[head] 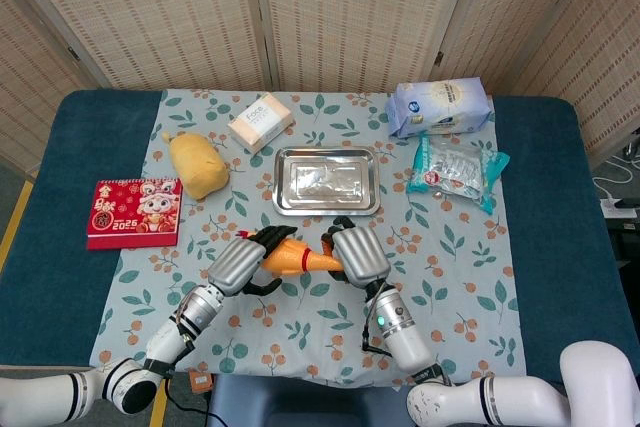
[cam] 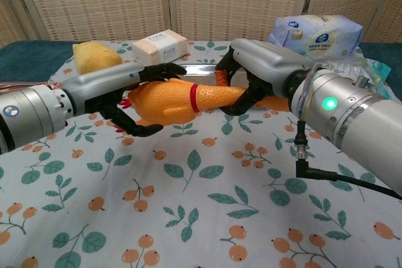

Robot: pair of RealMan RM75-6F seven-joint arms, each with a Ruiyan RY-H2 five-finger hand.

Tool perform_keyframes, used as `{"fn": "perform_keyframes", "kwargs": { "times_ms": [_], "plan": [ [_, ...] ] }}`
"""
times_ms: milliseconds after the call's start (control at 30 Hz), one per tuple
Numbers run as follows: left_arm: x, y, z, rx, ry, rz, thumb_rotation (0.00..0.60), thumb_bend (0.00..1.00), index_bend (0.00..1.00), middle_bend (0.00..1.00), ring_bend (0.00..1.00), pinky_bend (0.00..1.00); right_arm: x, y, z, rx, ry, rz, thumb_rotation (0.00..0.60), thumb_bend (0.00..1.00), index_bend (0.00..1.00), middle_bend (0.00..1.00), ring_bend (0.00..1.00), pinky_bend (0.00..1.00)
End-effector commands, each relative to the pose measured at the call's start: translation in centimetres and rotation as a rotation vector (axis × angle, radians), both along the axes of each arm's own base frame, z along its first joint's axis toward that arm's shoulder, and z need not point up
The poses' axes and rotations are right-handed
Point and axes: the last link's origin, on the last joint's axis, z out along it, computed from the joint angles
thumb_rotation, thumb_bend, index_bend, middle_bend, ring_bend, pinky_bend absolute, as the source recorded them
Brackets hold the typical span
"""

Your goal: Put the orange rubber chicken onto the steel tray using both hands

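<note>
The orange rubber chicken (cam: 173, 100) (head: 296, 256) hangs lifted above the tablecloth, lying sideways, red band at its neck. My left hand (cam: 135, 101) (head: 240, 262) wraps its dark fingers around the fat body end. My right hand (cam: 251, 73) (head: 357, 254) grips the neck and head end, which is partly hidden under it. The steel tray (head: 326, 180) (cam: 201, 69) lies empty just beyond the chicken, toward the table's middle.
A yellow plush (head: 197, 164) and a red 2025 card (head: 134, 211) lie to the left. A tissue box (head: 260, 121) sits behind the tray. Two wipe packs (head: 440, 105) (head: 457, 170) lie at the right.
</note>
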Motion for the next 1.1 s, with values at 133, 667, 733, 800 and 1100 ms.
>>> {"fn": "perform_keyframes", "kwargs": {
  "times_ms": [133,667,733,800,1100],
  "plan": [
    [0.1,0.4,-0.1,-0.007,-0.093,0.028,0.6,0.34,0.0,0.0,0.0,0.25,-0.4,0.1,0.1,0.017,0.007,0.0,0.6,0.44,0.88,0.52,0.69,1.0],
    [0.4,0.1,-0.5,-0.079,-0.087,0.005,0.6,0.34,0.04,0.11,0.16,0.25,0.0,0.1,0.5,-0.021,-0.049,0.021,0.6,0.44,0.88,0.52,0.69,1.0],
    [0.4,0.1,-0.6,-0.087,-0.089,0.009,0.6,0.34,0.02,0.11,0.15,0.25,0.0,0.0,0.6,-0.027,-0.057,0.023,0.6,0.44,0.88,0.52,0.69,1.0],
    [0.5,0.1,-0.7,-0.098,-0.083,0.011,0.6,0.34,0.0,0.06,0.1,0.25,-0.1,0.0,0.6,-0.028,-0.061,0.026,0.6,0.44,0.88,0.52,0.69,1.0],
    [1.4,0.4,-1.2,-0.07,-0.181,0.052,0.6,0.34,0.2,0.3,0.31,0.36,0.1,0.3,0.4,-0.012,-0.072,0.034,0.6,0.44,0.88,0.52,0.69,1.0]
  ]
}}
